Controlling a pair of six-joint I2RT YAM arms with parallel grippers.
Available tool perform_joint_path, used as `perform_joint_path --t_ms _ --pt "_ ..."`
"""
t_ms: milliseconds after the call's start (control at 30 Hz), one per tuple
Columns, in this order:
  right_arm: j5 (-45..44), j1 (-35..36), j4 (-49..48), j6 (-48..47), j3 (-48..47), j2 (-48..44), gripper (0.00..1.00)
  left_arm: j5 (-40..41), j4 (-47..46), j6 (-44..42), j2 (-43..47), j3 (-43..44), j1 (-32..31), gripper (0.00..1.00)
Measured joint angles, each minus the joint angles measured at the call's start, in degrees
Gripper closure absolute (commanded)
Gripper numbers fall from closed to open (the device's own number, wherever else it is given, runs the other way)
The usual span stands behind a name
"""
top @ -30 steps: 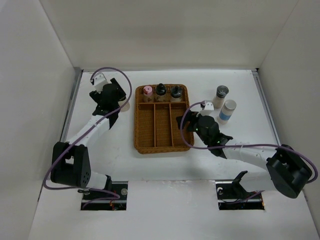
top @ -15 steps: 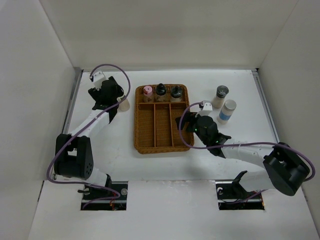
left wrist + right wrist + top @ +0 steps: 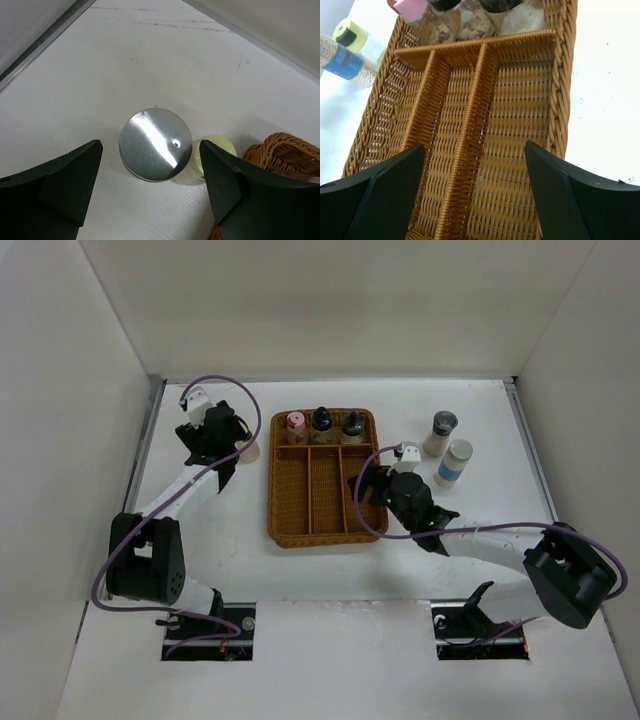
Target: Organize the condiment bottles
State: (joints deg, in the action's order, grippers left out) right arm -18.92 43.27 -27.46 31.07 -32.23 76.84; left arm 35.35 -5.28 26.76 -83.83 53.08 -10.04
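Note:
Three condiment bottles stand in the wicker tray's (image 3: 290, 510) far compartment: a pink-capped one (image 3: 296, 425) and two black-capped ones (image 3: 321, 420) (image 3: 352, 424). Right of the tray stand a grey-capped bottle (image 3: 441, 431) and a white-capped, blue-labelled one (image 3: 455, 462). Left of the tray, a silver-capped bottle (image 3: 156, 145) and a yellow-green-capped one (image 3: 216, 150) stand side by side. My left gripper (image 3: 151, 146) hangs open above the silver cap, one finger on each side, touching nothing. My right gripper (image 3: 475, 147) is open and empty over the tray's long compartments.
The tray's three long compartments (image 3: 520, 150) hold nothing. White walls enclose the table on the left, back and right. In the right wrist view a blue-labelled bottle (image 3: 342, 62) and the yellow-green cap (image 3: 349, 33) show just past the tray's left rim.
My right gripper has barely moved. My left gripper has shifted slightly above the bottles left of the tray.

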Motion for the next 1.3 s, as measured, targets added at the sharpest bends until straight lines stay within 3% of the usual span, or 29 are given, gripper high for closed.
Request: perform_joint_path --t_ms 167,267,367,567,733,867,1100,1300 --pt "-0.02 0.35 0.02 -0.42 -0.02 0.04 0.12 -0.96 -0.04 0.0 -2.51 0.35 0.57 0.34" --pt "-0.04 0.35 0.02 -0.63 -0.07 0.04 0.12 -1.53 -0.46 0.13 -4.5 0.74 1.07 0.56" --pt "-0.04 0.37 0.02 -0.74 -0.09 0.04 0.12 -1.22 -0.42 0.0 -4.35 0.68 1.03 0.67" --pt "-0.04 0.44 0.02 -0.85 -0.09 0.04 0.12 1.95 1.11 -0.31 3.74 -4.94 -1.64 0.68" --pt "-0.02 0.72 0.02 -0.85 -0.09 0.07 0.12 6.05 5.66 -1.09 18.75 -8.87 -8.17 0.68" --pt "-0.04 0.72 0.0 -0.85 -0.09 0.13 0.12 7.28 6.56 -0.94 23.98 -8.17 -14.29 0.67" --pt "-0.04 0.7 -0.02 -0.85 -0.09 0.11 0.13 2.91 6.56 1.01 13.84 -3.82 -23.96 0.67" --pt "-0.04 0.7 -0.02 -0.85 -0.09 0.11 0.13 -0.39 2.8 1.53 6.23 -0.81 -25.62 0.67"
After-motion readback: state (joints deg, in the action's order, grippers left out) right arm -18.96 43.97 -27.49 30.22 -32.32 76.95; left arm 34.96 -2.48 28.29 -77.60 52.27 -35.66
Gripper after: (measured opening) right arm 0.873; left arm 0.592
